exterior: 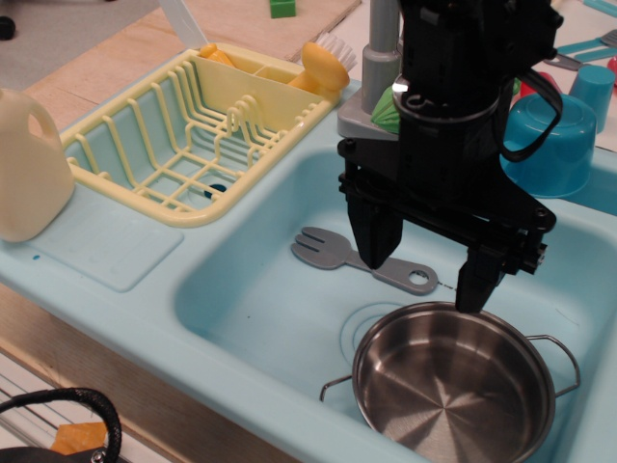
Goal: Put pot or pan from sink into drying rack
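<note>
The shiny steel pot (453, 386) with two wire loop handles stands upright in the light blue sink (260, 299), at its front right. My black gripper (427, 275) hangs open just above the pot's far rim; the left finger is over the sink floor, the right finger tip is at the rim. It holds nothing. The pale yellow drying rack (198, 135) stands to the left of the sink on the counter, with no dishes in its main grid.
A grey plastic fork (362, 258) lies on the sink floor behind the pot. The grey faucet (378, 68) rises at the sink's back. A cream jug (29, 164) stands left of the rack. A blue cup (549, 145) sits at the back right.
</note>
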Controlling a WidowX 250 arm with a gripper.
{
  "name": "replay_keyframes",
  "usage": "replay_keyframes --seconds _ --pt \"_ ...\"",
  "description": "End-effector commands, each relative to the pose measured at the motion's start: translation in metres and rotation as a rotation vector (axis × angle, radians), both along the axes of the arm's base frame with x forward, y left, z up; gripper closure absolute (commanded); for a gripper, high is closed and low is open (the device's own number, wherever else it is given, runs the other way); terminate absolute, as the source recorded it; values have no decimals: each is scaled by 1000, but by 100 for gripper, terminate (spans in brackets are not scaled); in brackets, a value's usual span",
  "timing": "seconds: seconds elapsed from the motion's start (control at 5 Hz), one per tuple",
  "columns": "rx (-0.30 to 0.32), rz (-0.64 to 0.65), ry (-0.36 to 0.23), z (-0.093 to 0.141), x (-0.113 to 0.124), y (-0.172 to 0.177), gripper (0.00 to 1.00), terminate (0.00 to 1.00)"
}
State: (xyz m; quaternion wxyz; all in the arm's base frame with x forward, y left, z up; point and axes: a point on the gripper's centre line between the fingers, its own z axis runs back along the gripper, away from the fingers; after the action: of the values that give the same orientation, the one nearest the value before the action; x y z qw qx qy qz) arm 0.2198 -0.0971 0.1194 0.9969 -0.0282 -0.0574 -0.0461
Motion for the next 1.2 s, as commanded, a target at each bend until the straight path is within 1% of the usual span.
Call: replay_keyframes --seconds 0.0,0.4,0.6,1.0 --pt "0 0 0 0 0 0 0 0" --pt "-25 17 3 -20 1 3 0 0" --pt "-54 7 5 -30 3 4 0 0" --pt "-110 13 6 -47 -1 3 0 0"
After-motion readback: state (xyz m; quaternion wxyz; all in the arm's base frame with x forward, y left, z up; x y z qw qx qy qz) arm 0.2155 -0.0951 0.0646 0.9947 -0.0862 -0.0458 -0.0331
